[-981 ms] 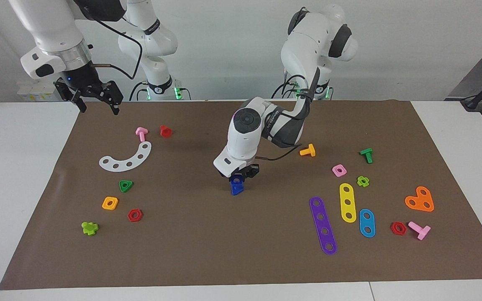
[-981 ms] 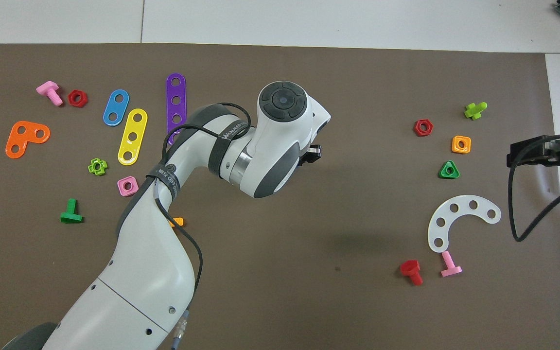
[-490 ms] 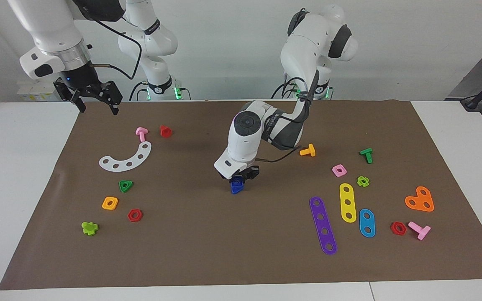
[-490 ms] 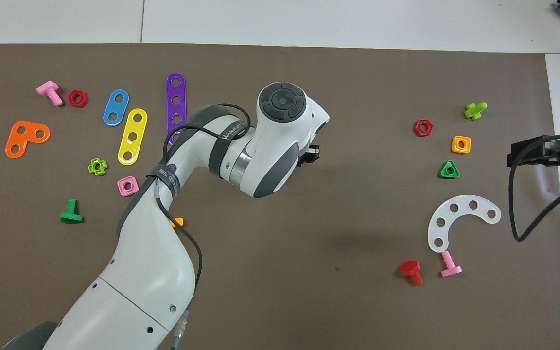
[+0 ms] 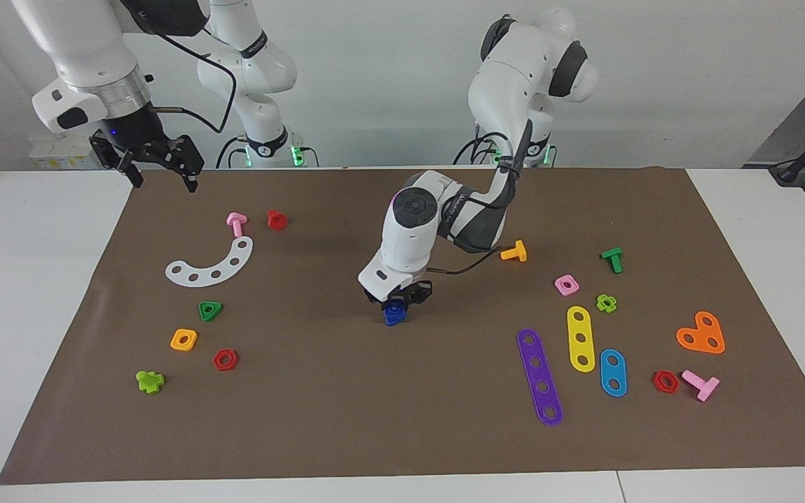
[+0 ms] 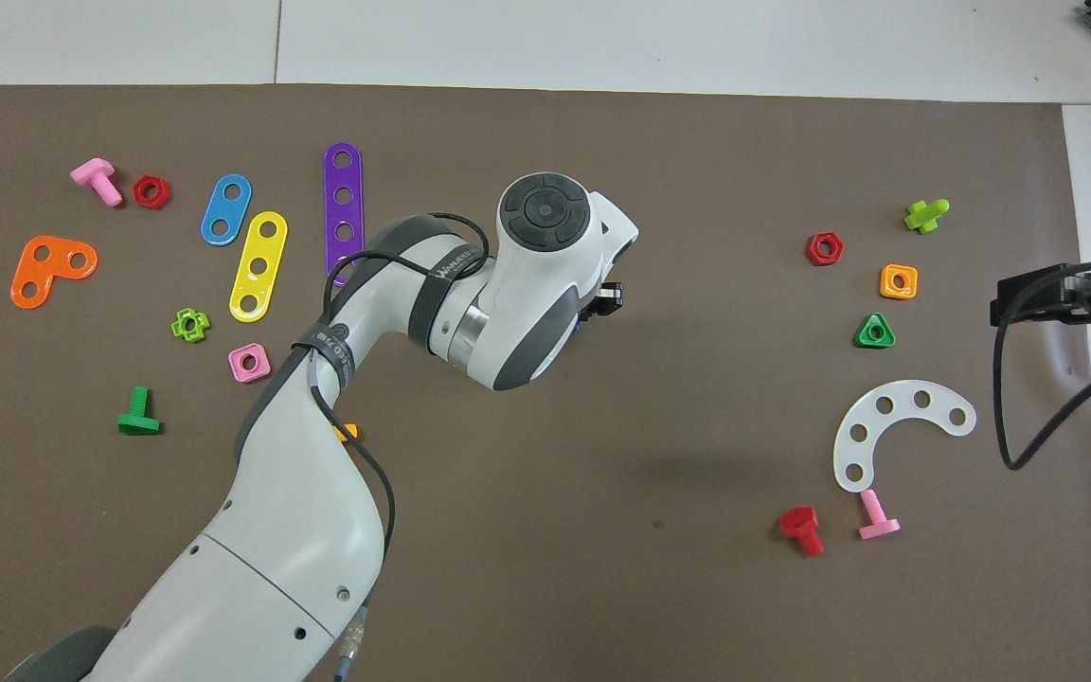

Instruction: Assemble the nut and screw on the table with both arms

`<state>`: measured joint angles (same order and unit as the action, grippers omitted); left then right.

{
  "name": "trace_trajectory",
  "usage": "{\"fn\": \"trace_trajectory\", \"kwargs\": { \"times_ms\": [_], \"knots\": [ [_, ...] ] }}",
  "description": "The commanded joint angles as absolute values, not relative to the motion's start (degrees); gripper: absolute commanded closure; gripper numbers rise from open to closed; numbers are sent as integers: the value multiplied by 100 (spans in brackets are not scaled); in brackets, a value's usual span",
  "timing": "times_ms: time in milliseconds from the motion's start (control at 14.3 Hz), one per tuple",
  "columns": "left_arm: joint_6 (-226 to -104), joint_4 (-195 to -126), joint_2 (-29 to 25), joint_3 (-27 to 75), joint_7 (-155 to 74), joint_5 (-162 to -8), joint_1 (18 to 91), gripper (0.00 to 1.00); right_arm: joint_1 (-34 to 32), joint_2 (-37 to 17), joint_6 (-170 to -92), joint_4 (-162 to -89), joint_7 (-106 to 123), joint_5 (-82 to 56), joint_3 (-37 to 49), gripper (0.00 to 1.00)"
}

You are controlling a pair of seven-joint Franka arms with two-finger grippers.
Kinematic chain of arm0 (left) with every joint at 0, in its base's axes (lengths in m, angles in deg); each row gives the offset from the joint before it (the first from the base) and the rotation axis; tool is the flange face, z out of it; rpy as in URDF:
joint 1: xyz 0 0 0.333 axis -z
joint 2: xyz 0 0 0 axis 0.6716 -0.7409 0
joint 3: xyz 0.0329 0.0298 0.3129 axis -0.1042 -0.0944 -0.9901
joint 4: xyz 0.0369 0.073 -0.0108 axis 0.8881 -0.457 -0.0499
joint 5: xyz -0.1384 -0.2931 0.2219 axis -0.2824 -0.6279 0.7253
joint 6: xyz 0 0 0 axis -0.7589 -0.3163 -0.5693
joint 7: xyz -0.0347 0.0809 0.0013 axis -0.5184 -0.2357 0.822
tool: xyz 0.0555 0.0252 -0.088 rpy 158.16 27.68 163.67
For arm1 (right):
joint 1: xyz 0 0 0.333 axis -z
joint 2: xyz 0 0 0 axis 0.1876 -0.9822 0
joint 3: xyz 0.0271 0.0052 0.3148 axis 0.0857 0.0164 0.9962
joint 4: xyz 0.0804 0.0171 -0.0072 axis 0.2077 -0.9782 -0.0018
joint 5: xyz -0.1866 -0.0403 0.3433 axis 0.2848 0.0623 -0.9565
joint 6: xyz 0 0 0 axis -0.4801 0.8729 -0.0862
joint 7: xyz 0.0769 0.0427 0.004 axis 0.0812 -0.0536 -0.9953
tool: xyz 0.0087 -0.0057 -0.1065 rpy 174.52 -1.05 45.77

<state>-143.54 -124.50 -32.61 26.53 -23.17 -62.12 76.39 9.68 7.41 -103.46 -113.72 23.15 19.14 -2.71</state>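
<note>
- Facing view: the left claw was low at mid-mat, pinching a dark-blue piece, apparently the nut seated on the screw, just above the surface. The right claw waited, spread, over the mat's edge. Assembly seemed near done.
- Overhead view: the left arm hid the blue parts; next, probably releasing them.
</note>
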Motion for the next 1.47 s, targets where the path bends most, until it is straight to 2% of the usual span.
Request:
{"fn": "trace_trajectory", "kwargs": {
  "times_ms": [0, 280, 700, 840, 981, 1191, 1401],
  "knots": [
    [-14623, -12685, -3226, 2613, -2232, -6090, 7655, 79, 1037, 773, -10276, -11398, 2330, 1807, -259, 0],
    [-14895, -12956, -3182, 2613, -2232, -6055, 7655, 65, 1029, 773, -10258, -11398, 2330, 1807, -259, 0],
    [-14878, -12931, -3164, 2613, -2250, -6064, 7655, 44, 1029, 782, -10232, -11398, 2330, 1807, -259, 0],
    [-14835, -12904, -3164, 2613, -2250, -6072, 7655, 42, 1029, 782, -10241, -11398, 2322, 1807, -259, 0],
    [-14808, -12896, -3164, 2613, -2250, -6072, 7655, 33, 1029, 782, -10241, -11398, 2322, 1807, -259, 0],
    [-14511, -12721, -3173, 2604, -2259, -6064, 7647, 26, 1029, 782, -10249, -11407, 2322, 1807, -259, 0],
    [-14141, -12238, -3261, 2604, -2259, -6064, 7515, 26, 1029, 782, -10249, -11407, 2322, 1807, -259, 0]
  ]
}}
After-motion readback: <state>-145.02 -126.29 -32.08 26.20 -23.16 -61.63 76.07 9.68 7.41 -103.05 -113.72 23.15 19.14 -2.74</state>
